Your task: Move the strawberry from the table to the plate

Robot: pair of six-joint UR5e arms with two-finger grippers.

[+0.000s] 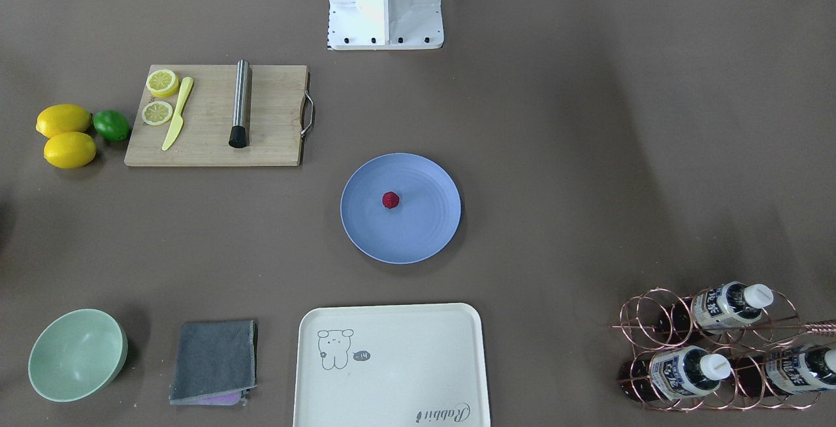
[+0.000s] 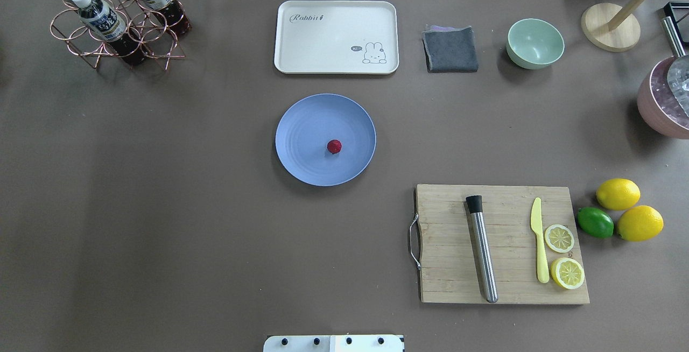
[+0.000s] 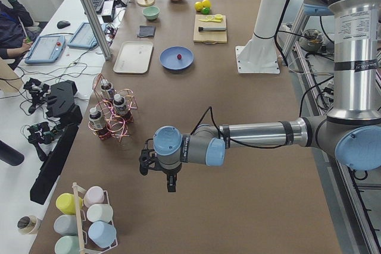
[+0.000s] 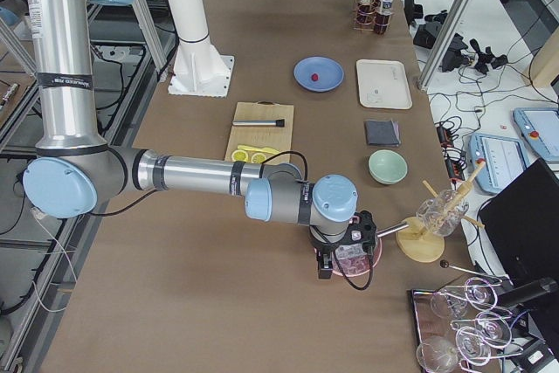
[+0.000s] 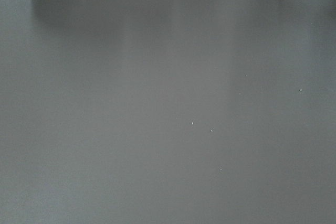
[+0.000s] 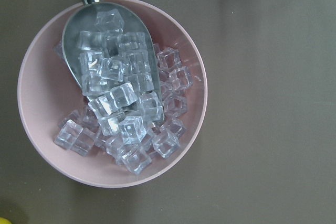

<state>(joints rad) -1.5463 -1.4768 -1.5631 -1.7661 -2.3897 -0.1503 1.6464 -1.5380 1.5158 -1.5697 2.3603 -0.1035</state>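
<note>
Placement looks finished from my seat: the strawberry (image 1: 390, 200) lies on the plate (image 1: 418, 239), a little off its middle toward the robot's base, and nothing touches it. The plate rests near the centre of the worktop (image 1: 588, 153), between the cream tray (image 1: 418, 362) and the base. Neither hand is anywhere close. The left hand (image 3: 170, 182) hangs over bare worktop at its own end, out past the bottle rack (image 3: 113, 117), and its wrist camera gives me only plain brown surface. The right hand (image 4: 342, 261) hangs at the opposite end, above a pink bowl (image 6: 31, 103) of ice cubes with a metal scoop (image 6: 105, 40) in it. Both show only in the side views, so I cannot tell whether either hand is open or closed. The fruit lies well apart from both, inward along the worktop from each, and I cannot say which arm is nearer. It is roundish, with no long axis to line up on. I judge that no pick remains
</note>
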